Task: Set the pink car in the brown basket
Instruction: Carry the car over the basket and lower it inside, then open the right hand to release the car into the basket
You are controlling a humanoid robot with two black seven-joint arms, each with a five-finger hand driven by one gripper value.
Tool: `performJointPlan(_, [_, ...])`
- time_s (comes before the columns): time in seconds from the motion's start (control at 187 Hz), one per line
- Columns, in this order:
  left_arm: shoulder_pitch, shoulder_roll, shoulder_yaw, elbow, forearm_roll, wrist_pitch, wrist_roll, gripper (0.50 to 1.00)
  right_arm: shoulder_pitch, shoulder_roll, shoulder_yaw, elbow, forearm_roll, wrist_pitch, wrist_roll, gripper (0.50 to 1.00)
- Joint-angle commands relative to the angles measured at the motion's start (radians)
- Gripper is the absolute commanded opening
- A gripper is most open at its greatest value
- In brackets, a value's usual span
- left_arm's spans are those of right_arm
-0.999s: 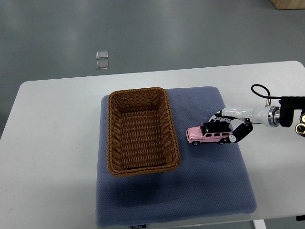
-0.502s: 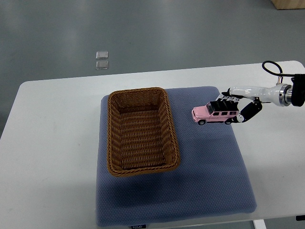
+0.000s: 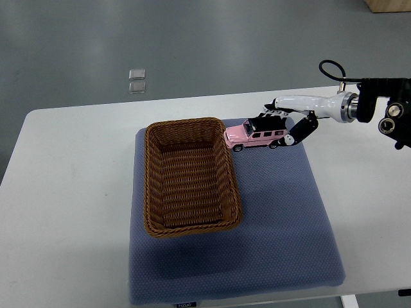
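The pink car (image 3: pixel 252 135), a toy jeep with a black roof, hangs in the air just right of the brown basket's far right corner, nose toward the basket. My right hand (image 3: pixel 281 128) is shut on its rear end, with the arm reaching in from the right edge. The brown basket (image 3: pixel 150 183) is an empty oblong wicker tray standing on the left half of the blue mat (image 3: pixel 282 224). The left arm does not show.
The blue mat lies on a white table (image 3: pixel 70 212). Two small clear squares (image 3: pixel 137 81) lie on the grey floor beyond the table. A wooden corner (image 3: pixel 388 5) shows at the top right.
The right hand lifted the pink car off the mat and carried it up and to the left, from the mat's right side to the basket's far right corner.
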State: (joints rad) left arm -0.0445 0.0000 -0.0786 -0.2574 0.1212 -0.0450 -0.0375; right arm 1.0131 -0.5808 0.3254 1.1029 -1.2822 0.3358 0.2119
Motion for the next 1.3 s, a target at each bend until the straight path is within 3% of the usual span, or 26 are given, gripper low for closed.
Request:
performJointPlan(0.0, [0.000, 0.000, 0.000, -0.002, 0.000, 0.001, 0.001, 1.000, 0.019, 0.098, -0.003, -0.072, -0.002, -0.006, -0.002, 0.500])
performJointPlan(0.294, [0.000, 0.000, 0.003, -0.005, 0.001, 0.000, -0.001, 1.000, 0.039, 0.302, -0.009, -0.224, -0.005, -0.032, -0.002, 0.500])
performJointPlan(0.641, [0.000, 0.000, 0.003, -0.005, 0.001, 0.001, 0.001, 1.000, 0.024, 0.418, -0.048, -0.305, -0.005, -0.067, 0.001, 0.500])
performJointPlan(0.689, [0.000, 0.000, 0.003, -0.005, 0.001, -0.001, -0.001, 1.000, 0.022, 0.429, -0.055, -0.313, -0.005, -0.072, 0.003, 0.537])
performJointPlan(0.844, [0.000, 0.000, 0.003, -0.005, 0.001, -0.001, 0.001, 1.000, 0.022, 0.444, -0.092, -0.325, -0.006, -0.093, 0.006, 0.580])
performJointPlan(0.903, [0.000, 0.000, 0.005, -0.005, 0.001, -0.001, 0.001, 1.000, 0.022, 0.446, -0.092, -0.325, -0.006, -0.095, 0.007, 0.623])
performJointPlan(1.079, [0.000, 0.000, 0.005, -0.005, 0.001, -0.001, 0.001, 1.000, 0.025, 0.446, -0.088, -0.327, -0.003, -0.095, 0.007, 0.866])
performJointPlan(1.132, [-0.002, 0.000, 0.005, -0.005, 0.001, -0.001, 0.001, 1.000, 0.025, 0.444, -0.088, -0.327, -0.002, -0.093, 0.007, 0.895])
performJointPlan(1.293, [-0.002, 0.000, 0.006, -0.005, 0.001, -0.001, -0.001, 1.000, 0.035, 0.430, -0.072, -0.325, 0.003, -0.084, 0.007, 0.913])
